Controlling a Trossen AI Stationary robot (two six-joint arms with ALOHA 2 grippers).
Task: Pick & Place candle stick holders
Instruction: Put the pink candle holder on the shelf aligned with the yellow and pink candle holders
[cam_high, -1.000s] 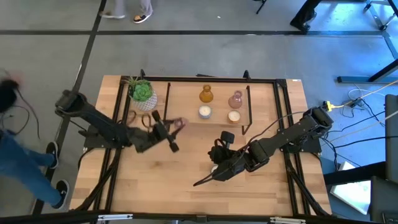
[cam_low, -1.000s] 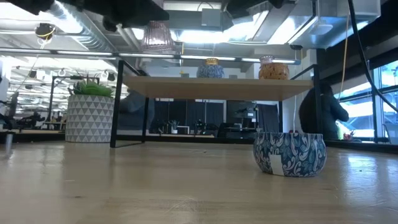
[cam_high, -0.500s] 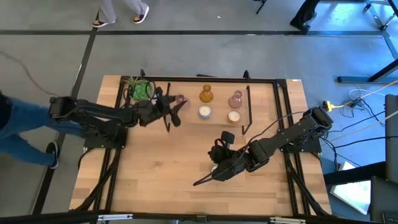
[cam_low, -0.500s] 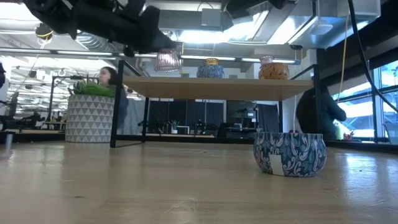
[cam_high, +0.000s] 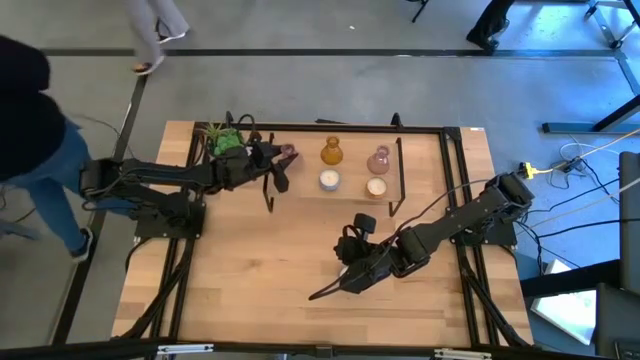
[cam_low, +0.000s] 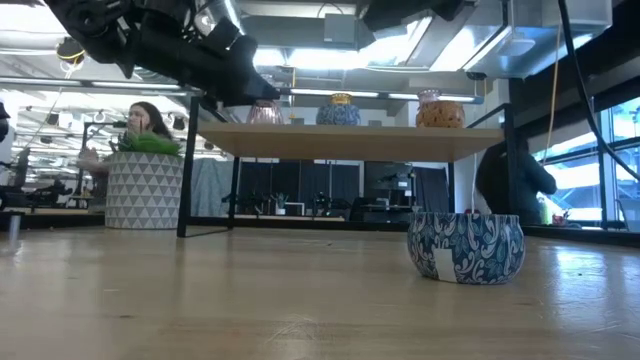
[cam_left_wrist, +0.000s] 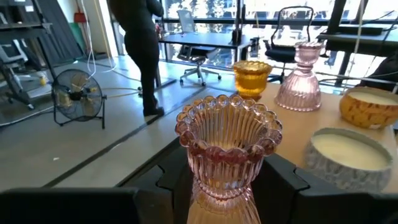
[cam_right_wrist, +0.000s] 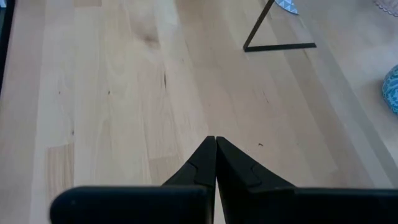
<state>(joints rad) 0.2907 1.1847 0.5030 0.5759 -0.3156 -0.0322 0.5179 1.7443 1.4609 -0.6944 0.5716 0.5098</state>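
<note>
A pink glass holder (cam_left_wrist: 227, 140) with a ribbed cup and beaded rim stands upright between the left gripper's (cam_high: 278, 160) fingers (cam_left_wrist: 286, 183), which pinch its narrow neck from both sides. In the high view it (cam_high: 289, 153) is at the left end of the shelf (cam_high: 300, 188), a raised wooden board on thin black legs along the far side of the table (cam_high: 280, 290); in the low view it (cam_low: 265, 112) sits at the shelf top, though whether its base touches the board cannot be told. Farther along the shelf come the amber holder (cam_high: 332, 152) and the second pink holder (cam_high: 379, 160) at the back, with a white candle (cam_high: 329, 180) and a cream candle (cam_high: 376, 187) in front of them. The left wrist view shows the same four beyond the held piece: amber (cam_left_wrist: 251, 78), pink (cam_left_wrist: 301, 78), a pale candle in a grey patterned tin (cam_left_wrist: 346, 158) and a yellowish one (cam_left_wrist: 372, 107). A blue-and-white patterned tin (cam_low: 465, 246) sits on the table below the shelf, with a small white label whose writing cannot be read. The plant (cam_high: 226, 143) in its triangle-patterned pot (cam_low: 145, 190) stands just left of the shelf. The right gripper (cam_high: 325, 292) hangs well above bare wood near the table's middle, its fingers (cam_right_wrist: 198, 167) pressed together on nothing. A person (cam_high: 35, 120) passes on the floor to the left.
</note>
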